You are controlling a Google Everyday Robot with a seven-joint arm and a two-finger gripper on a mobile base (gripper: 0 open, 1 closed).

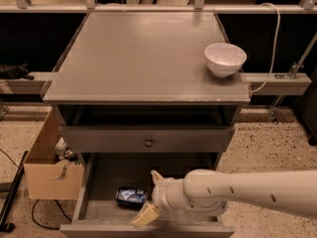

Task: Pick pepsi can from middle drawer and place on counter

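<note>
The pepsi can (131,197) lies on its side on the floor of the open middle drawer (106,180), near the drawer's front. My gripper (150,196) is inside the drawer just right of the can. It is open, with one pale finger (156,176) behind the can's right end and the other (145,215) in front of it. I cannot tell whether either touches the can. My white arm (247,192) reaches in from the right. The grey counter (143,53) lies above.
A white bowl (225,58) stands at the counter's right edge. A closed drawer front with a round knob (148,143) sits above the open drawer. An open cardboard box (49,170) stands on the floor at the left. A white cable (274,38) hangs at the right.
</note>
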